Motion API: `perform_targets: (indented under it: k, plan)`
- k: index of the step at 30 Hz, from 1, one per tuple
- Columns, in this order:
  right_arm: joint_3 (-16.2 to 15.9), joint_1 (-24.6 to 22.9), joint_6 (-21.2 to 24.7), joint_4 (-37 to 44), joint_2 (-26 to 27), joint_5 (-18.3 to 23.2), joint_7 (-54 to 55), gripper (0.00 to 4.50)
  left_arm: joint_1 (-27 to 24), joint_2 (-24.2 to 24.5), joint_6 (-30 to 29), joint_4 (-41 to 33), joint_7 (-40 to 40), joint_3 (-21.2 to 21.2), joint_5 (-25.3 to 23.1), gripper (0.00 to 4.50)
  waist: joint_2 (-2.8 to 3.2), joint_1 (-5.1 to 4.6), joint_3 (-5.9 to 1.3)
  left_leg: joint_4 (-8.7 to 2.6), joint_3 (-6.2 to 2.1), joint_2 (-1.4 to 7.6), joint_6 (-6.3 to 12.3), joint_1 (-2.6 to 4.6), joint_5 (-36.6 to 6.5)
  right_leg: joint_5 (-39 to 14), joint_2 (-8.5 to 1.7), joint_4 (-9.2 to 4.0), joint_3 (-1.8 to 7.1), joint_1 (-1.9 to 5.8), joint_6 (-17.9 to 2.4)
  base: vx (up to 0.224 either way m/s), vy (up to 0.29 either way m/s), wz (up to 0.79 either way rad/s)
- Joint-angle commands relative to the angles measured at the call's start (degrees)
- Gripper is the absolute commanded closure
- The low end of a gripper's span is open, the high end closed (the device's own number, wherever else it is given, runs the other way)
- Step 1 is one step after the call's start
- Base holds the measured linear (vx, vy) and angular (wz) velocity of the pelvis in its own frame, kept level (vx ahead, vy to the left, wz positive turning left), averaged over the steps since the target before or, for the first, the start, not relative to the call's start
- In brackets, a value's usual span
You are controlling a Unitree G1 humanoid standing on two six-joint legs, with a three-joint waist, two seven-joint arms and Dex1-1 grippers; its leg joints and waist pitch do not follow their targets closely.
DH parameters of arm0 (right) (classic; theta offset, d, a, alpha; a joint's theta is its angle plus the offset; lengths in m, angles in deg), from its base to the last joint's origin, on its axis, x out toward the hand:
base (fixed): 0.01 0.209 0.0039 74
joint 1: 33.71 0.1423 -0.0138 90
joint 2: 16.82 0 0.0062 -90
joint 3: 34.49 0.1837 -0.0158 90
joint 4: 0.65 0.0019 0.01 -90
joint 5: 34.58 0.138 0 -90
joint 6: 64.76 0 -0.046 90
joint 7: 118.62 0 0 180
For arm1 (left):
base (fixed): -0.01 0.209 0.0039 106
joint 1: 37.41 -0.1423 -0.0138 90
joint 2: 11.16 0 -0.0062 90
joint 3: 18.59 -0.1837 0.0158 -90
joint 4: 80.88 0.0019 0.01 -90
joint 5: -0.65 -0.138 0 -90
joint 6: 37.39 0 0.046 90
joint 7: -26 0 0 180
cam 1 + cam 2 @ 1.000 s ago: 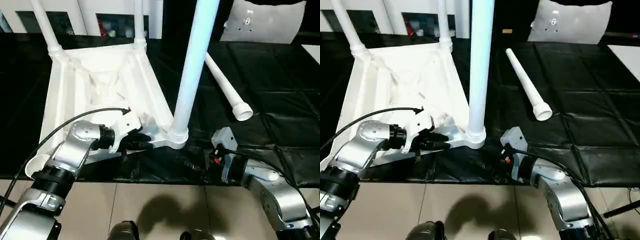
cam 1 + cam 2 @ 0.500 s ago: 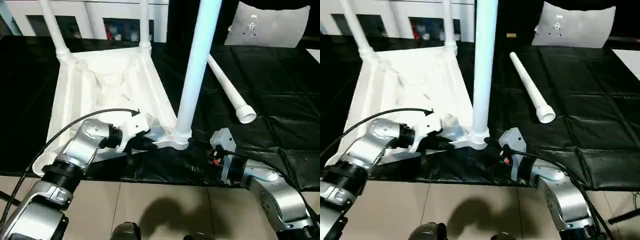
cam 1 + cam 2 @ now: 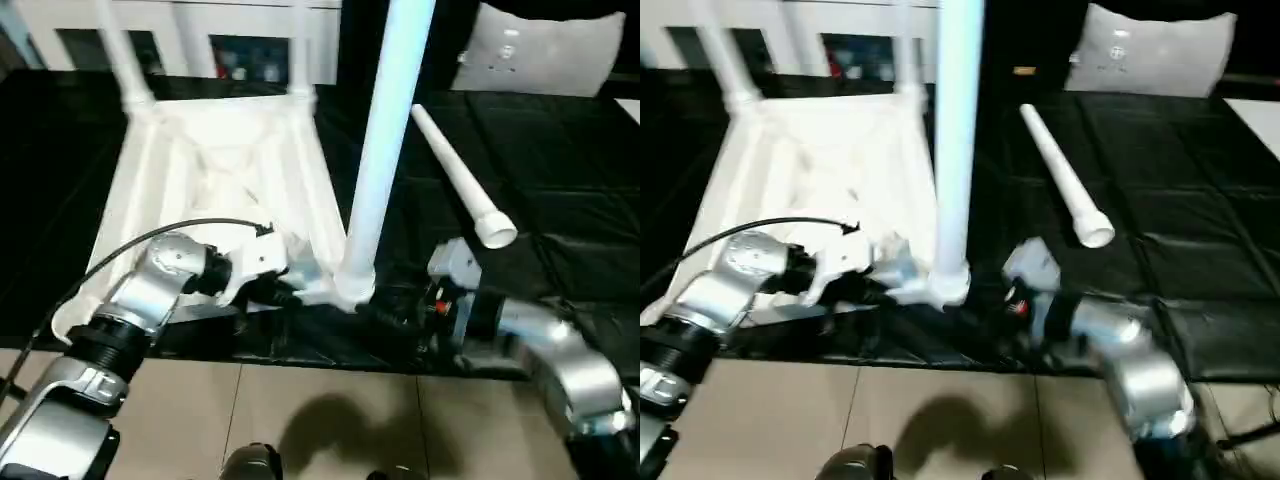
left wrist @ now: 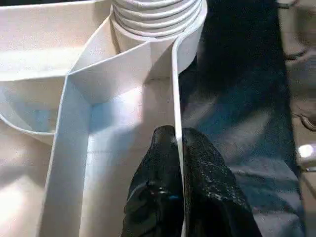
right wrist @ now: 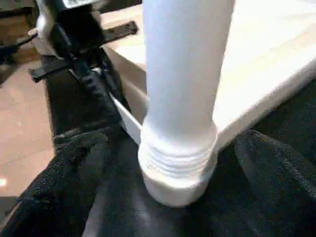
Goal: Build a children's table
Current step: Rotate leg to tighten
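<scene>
Since 1.0 s ago: right forearm swung out to the robot's right; the right gripper (image 5: pixel 163 163) has closed in on the near leg's base.

Count: one table top (image 3: pixel 215 170), upside down on the black mat (image 3: pixel 560 160). Three legs standing in corner sockets: two far from the grippers, one near leg (image 3: pixel 375 165) between them. One loose leg (image 3: pixel 460 185) lying on the mat, beyond the right gripper. Fourth socket, behind the left elbow, open.

Left gripper (image 4: pixel 177 148): arm reaching forward, fingers together, clamped on the top's thin rim wall just beside the near leg's threaded collar.

Right gripper: fingers apart, either side of that collar; contact not discernible.
</scene>
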Motion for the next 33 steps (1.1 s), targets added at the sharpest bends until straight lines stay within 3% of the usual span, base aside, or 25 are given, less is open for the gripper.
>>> perform_targets:
  k: [1,8,9,12,18,27,32,33]
  plan:
    - [-1.34,1.80,-1.72,-2.50,-0.84,-1.36,-2.85,0.00,-0.21,-0.85,2.34,-0.85,4.37,-3.19,0.24,4.42,0.10,-0.26,-4.28,-3.34,-1.22,3.97,2.29,1.47,-12.57,-5.01,-4.94,-4.30,3.06,1.95,-14.52,0.000,0.000,0.00]
    - [-6.34,6.89,-6.62,-10.13,-1.69,-2.65,-11.57,0.00,0.04,-1.44,3.28,-1.75,7.09,-3.65,1.58,4.42,0.20,0.36,-4.20,-3.23,-1.14,4.09,3.03,1.46,-13.00,-4.94,-4.98,-4.19,2.97,1.93,-15.43,0.000,0.000,0.00]
    - [-6.68,7.42,-6.91,-10.99,-1.60,-2.87,-12.09,0.29,0.05,-1.49,3.27,-1.78,7.24,-3.63,1.62,4.50,0.06,0.33,-4.14,-3.26,-1.11,4.06,2.83,1.45,-13.33,-5.69,-4.97,-4.31,2.99,1.95,-15.50,0.000,0.000,0.00]
    - [-7.36,10.52,-8.83,-16.03,-0.41,-3.91,-13.08,0.49,0.05,-1.57,3.34,-1.73,7.59,-3.44,1.41,4.50,0.15,0.32,-4.14,-3.36,-1.22,4.11,2.11,1.45,-14.30,-6.69,-4.98,-4.30,2.97,1.93,-15.51,0.000,0.000,0.00]
    - [-7.73,13.48,-9.69,-20.16,-0.67,-3.19,-17.29,0.89,-0.08,-1.09,3.30,-1.57,7.74,-3.25,1.35,4.50,-0.21,0.30,-4.03,-3.38,-1.19,4.15,2.87,1.33,-13.69,-7.20,-4.99,-4.28,2.97,1.96,-15.35,0.000,0.000,0.00]
    - [-8.32,14.20,-10.47,-22.54,-0.75,-2.91,-20.23,1.68,-0.19,-0.93,3.35,-1.05,7.00,-2.60,1.11,4.50,-0.02,0.28,-3.75,-3.61,-1.22,4.21,2.64,1.40,-15.21,-9.18,-4.93,-4.56,3.02,1.72,-15.21,0.000,0.000,0.00]
    - [-7.12,10.17,-5.89,-17.65,0.62,0.43,-19.57,1.77,-0.80,-2.18,0.59,-1.73,4.48,-1.08,2.25,4.50,0.07,0.37,-3.51,-3.85,-1.26,4.31,2.37,1.44,-16.04,-9.50,-4.89,-4.67,3.14,1.62,-14.90,0.000,0.000,0.00]
    - [-7.00,9.57,-5.23,-16.78,0.84,0.85,-19.14,1.78,-0.91,-2.32,0.22,-1.93,4.09,-0.91,2.35,4.50,0.31,0.37,-3.21,-3.97,-1.28,4.36,2.36,1.47,-16.61,-9.76,-4.88,-4.86,3.23,1.47,-14.71,0.000,0.000,0.00]
